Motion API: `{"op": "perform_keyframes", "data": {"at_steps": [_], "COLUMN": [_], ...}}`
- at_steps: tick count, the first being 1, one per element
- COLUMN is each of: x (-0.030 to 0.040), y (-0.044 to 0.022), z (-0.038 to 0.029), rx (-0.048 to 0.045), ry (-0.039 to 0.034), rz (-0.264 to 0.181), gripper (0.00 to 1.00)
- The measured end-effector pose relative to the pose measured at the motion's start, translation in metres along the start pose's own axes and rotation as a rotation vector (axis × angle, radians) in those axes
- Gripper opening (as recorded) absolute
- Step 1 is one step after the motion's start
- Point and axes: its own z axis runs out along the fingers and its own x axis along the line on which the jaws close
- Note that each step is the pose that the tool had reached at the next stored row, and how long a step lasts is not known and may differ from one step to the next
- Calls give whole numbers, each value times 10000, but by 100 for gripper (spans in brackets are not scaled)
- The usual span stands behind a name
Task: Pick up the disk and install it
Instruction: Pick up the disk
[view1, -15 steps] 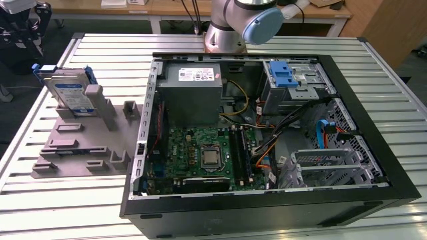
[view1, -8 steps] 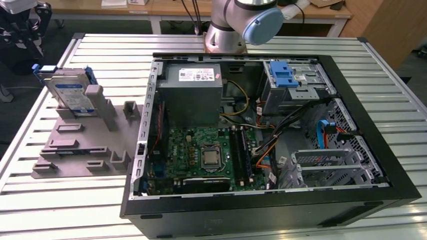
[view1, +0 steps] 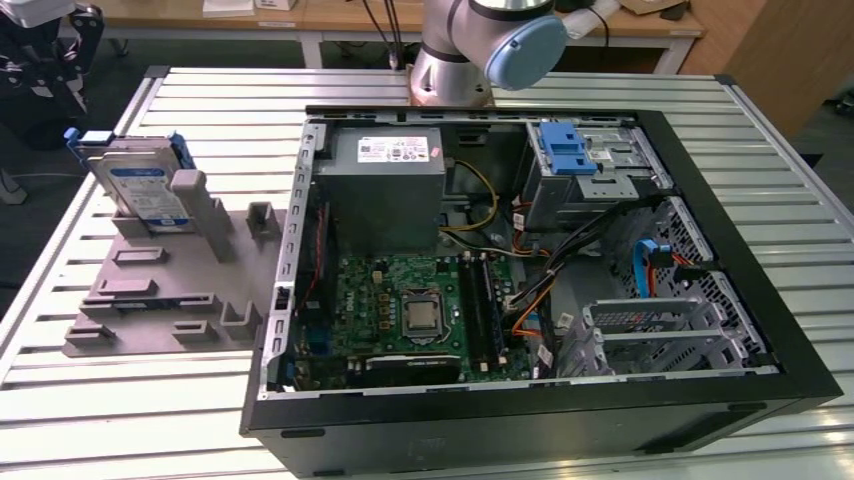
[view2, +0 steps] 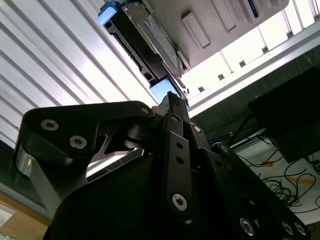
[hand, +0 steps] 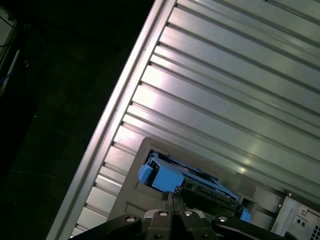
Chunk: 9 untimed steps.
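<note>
The disk (view1: 144, 187), silver with a white-and-blue label and a blue carrier bracket, stands upright in a grey holder (view1: 160, 290) on the slatted table, at the exterior view's left. In the first wrist view its blue bracket (hand: 164, 176) lies just beyond my gripper (hand: 170, 199), whose fingers are pressed together with nothing between them. The second wrist view shows the black gripper (view2: 172, 100) pointing at the disk's edge (view2: 142, 42), still apart from it. The arm's base (view1: 454, 50) stands at the table's far side.
An open black computer case (view1: 747, 300) lies on the table, with a motherboard (view1: 407, 310), a grey power supply box (view1: 380, 190) and a silver drive bay with a blue latch (view1: 571, 150). Bare slatted table (hand: 240, 90) surrounds the holder. The table edge (hand: 112, 120) is close by.
</note>
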Motion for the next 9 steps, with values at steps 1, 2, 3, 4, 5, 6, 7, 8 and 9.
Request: {"op": "perform_keyframes", "data": {"at_steps": [1,2,3,4,5,6,7,8,9], "x": [0,0,0,0,0,0,0,0,0], "y": [0,0,0,0,0,0,0,0,0], "z": [0,0,0,0,0,0,0,0,0], "rx": [0,0,0,-1,0,0,0,0,0], "ry": [1,1,1,1,2,2,2,3,3], "rz": [-8,-16,-23,-31,-38,-45,-53,-61,-67], "gripper": [11,11,11,11,11,11,11,11,11]}}
